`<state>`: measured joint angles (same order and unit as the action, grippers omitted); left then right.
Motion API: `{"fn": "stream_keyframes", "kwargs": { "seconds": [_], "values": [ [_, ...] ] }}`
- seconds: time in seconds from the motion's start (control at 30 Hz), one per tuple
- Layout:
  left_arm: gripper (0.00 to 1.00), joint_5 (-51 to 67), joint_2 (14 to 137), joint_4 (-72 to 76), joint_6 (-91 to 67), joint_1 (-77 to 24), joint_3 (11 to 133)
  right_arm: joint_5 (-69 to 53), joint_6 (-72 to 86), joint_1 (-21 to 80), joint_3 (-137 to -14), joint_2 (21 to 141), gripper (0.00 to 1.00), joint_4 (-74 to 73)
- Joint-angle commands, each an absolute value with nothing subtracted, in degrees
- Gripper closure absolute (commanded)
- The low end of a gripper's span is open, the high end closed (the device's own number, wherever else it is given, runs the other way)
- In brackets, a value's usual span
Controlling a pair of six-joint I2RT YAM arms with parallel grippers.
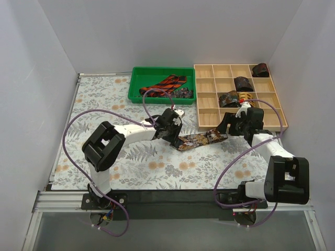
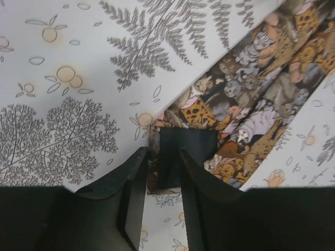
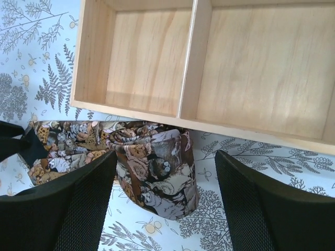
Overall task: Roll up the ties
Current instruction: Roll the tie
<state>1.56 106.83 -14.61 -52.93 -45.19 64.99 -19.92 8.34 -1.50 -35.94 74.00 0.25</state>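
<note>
At the centre of the top view, the cat-print tie (image 1: 201,140) lies on the floral counter (image 1: 104,99). It runs from the left arm (image 1: 131,133) toward the right arm (image 1: 272,149), just below the wooden tray (image 1: 207,117). Its right end is wound into a coil (image 3: 157,172) that stands just beside the tray's near wall. We see the right jaws spread wide on either side of that coil, the right-hand finger (image 3: 272,209) clear of it. The left jaws are closing on the tie's flat end, whose dark lining (image 2: 186,151) sits between them. Four rolled ties (image 1: 243,82) sit in compartments at the tray's upper right. At the upper middle, a green bin (image 1: 162,69) holds a red-black striped tie (image 1: 167,83).
</note>
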Motion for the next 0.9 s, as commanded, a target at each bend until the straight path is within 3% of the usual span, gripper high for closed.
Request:
{"fn": "stream_keyframes", "kwargs": {
  "seconds": [0.0, 0.33, 0.63, 0.73, 0.87],
  "values": [
    [0.72, 2.6, 107.7, -13.8, -53.0, -45.4, 68.5, -23.3, 6.5, -2.3, -38.2, 75.8, 0.32, 0.1],
    [0.83, -2.5, 108.2, -19.6, -52.8, -44.7, 65.4, -29.9, 6.4, -2.3, -38.1, 81.1, 0.33, -1.3],
    [0.84, -10.8, 101.4, -27.9, -50.5, -35.6, 58.8, -29.8, 17.2, -2.3, -33.0, 79.3, 0.37, 3.0],
    [0.83, -10.0, 99.2, -27.4, -50.1, -33.6, 57.8, -26.9, 22.1, -2.2, -30.2, 77.0, 0.37, 5.3],
    [0.68, -2.3, 94.1, -23.1, -52.0, -34.2, 57.2, -24.6, 23.4, -2.2, -28.5, 75.9, 0.4, 6.6]
  ]
}}
